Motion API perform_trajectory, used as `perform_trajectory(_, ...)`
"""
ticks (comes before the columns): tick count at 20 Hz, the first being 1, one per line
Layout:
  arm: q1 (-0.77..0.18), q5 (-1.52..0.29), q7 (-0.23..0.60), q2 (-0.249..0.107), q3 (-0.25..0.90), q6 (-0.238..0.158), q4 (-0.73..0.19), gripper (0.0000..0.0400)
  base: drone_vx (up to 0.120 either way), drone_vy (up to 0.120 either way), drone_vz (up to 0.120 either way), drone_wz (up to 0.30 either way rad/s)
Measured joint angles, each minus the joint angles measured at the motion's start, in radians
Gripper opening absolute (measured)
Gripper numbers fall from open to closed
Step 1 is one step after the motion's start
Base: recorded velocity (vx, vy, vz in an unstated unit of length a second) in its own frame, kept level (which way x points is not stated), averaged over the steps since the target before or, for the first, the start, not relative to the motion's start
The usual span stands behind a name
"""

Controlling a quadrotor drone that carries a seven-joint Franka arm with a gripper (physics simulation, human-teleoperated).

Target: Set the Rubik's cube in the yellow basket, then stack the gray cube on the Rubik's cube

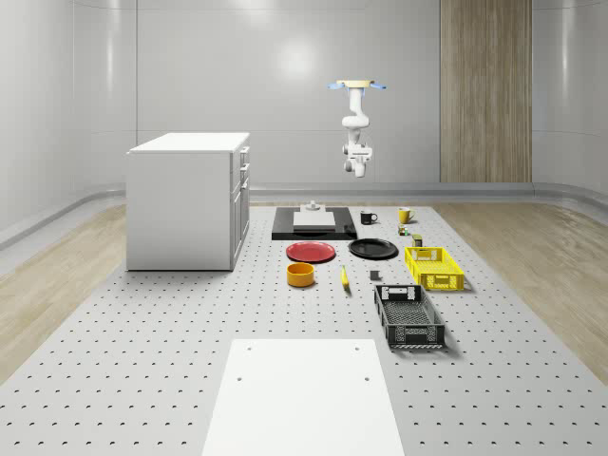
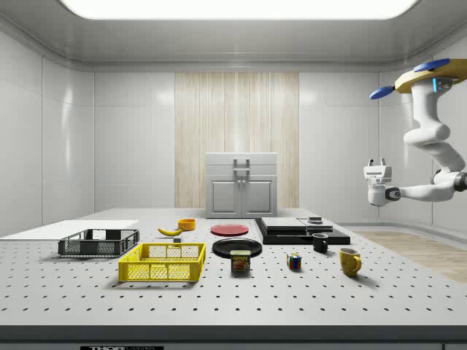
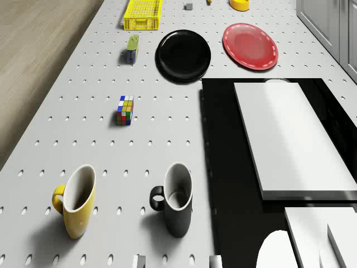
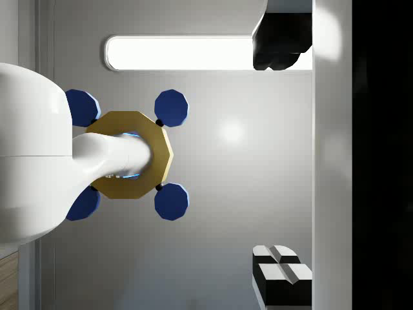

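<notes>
On the tabletop, side view: yellow basket [image 2: 162,262], nothing in it. Rubik's cube [image 2: 293,261] well apart from it, small, multicoloured, sitting flat near the black mug [image 2: 319,243]. Robot arm [image 2: 430,73] hovers high at the view's right, claw [image 2: 378,163] spread wide and holding nothing. Judged first step, unstarted: the next move calls for a descent onto the cube.
</notes>
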Motion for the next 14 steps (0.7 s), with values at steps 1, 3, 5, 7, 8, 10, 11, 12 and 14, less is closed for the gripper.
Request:
perform_trajectory(1, -0.001, 0.000, 0.000, 0.001, 0.000, -0.019, 0.021, 0.0400, 0.120, 0.120, 0.000, 0.000)
perform_trajectory(3, -0.002, 0.001, -0.001, 0.007, 0.001, -0.053, 0.063, 0.0400, 0.120, 0.120, 0.000, 0.000)
perform_trajectory(5, -0.002, 0.001, -0.001, 0.019, 0.001, -0.084, 0.106, 0.0400, 0.120, 0.120, 0.000, 0.000)
perform_trajectory(7, -0.003, 0.001, -0.002, 0.033, 0.002, -0.111, 0.149, 0.0400, 0.120, 0.120, 0.000, 0.000)
perform_trajectory(8, -0.003, 0.001, -0.002, 0.040, 0.002, -0.124, 0.170, 0.0400, 0.120, 0.120, 0.000, 0.000)
perform_trajectory(10, -0.004, 0.002, -0.002, 0.053, 0.002, -0.145, 0.206, 0.0400, 0.120, 0.120, 0.000, 0.000)
perform_trajectory(11, -0.004, 0.002, -0.002, 0.059, 0.002, -0.154, 0.222, 0.0400, 0.120, 0.120, 0.000, 0.000)
perform_trajectory(12, -0.004, 0.002, -0.002, 0.065, 0.003, -0.162, 0.236, 0.0400, 0.120, 0.120, 0.000, 0.000)
perform_trajectory(14, -0.005, 0.002, -0.002, 0.073, 0.003, -0.174, 0.258, 0.0400, 0.120, 0.120, 0.000, 0.000)
